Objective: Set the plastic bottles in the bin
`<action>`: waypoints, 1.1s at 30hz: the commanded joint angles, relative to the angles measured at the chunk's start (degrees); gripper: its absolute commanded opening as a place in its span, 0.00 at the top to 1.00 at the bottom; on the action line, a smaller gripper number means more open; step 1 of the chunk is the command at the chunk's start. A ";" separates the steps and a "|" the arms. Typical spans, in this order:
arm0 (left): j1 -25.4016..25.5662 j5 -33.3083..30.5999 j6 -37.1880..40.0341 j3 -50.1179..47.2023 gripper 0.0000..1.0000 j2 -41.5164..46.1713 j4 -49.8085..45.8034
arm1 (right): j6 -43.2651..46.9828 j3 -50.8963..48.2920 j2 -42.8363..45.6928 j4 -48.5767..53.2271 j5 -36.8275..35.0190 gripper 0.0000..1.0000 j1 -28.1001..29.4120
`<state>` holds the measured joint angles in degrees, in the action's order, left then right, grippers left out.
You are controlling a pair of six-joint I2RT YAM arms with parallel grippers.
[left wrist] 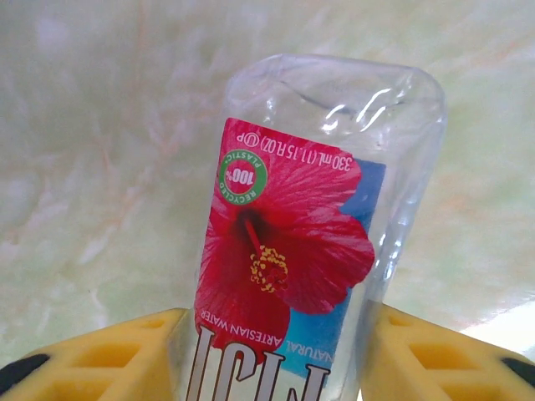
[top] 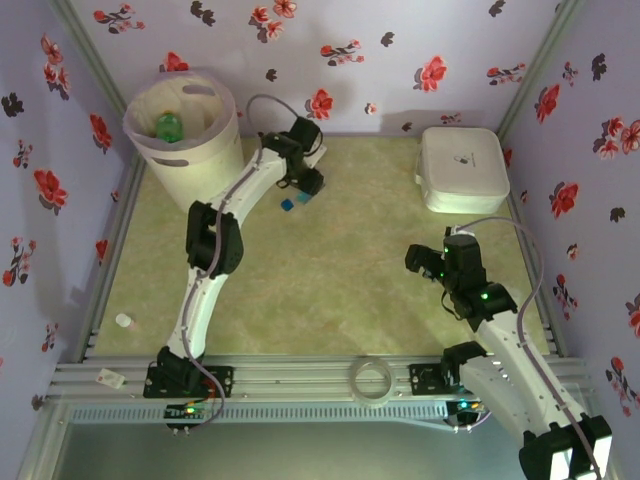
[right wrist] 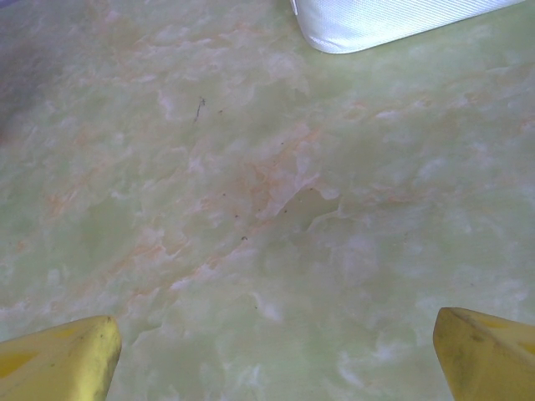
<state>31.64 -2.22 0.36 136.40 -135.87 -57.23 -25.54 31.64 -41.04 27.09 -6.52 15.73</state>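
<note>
Left gripper (top: 303, 190) sits just right of the bin (top: 226, 140), low over the table (top: 330, 290), and it's clamped on a plastic bottle (left wrist: 309, 242). On the wrist camera the yellow fingers (left wrist: 109, 355) press both sides of the clear, dented body. The red hibiscus label reads upside down, and the bottle's neck and cap are cut off at the frame edge. From overhead, the blue cap and a scrap of blue label (top: 288, 204) peek out under the gripper; the rest is hidden by the arm.

Inside the bin, a green bottle (top: 168, 125) lies near the far-left wall, partly masked by the rim.

Right gripper (top: 418, 262) hangs well apart from the bin, across the table, its fingers (right wrist: 58, 359) spread wide with nothing between them. A corner of the white box (right wrist: 384, 21) shows at the top edge there.

Down the left rail from the bin lies a small pale object (top: 124, 321), too tiny to identify.
</note>
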 commanded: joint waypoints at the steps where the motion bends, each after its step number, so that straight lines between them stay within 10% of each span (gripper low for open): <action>1: 0.35 3.60 -4.13 9.56 0.50 8.87 -4.56 | 0.97 1.85 -0.04 0.37 -1.65 0.03 -0.40; 22: -29.22 0.02 -20.06 14.17 0.96 20.69 4.33 | 1.11 2.66 -0.30 0.77 -0.95 0.03 -0.49; 33: -31.40 2.17 -21.15 11.32 0.98 12.22 1.32 | 1.67 4.14 -3.00 0.03 -0.53 0.03 -0.48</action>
<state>0.08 -1.17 -19.62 149.14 -122.83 -55.35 -25.06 33.65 -43.33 27.55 -6.50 15.62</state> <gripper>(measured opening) 0.423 0.970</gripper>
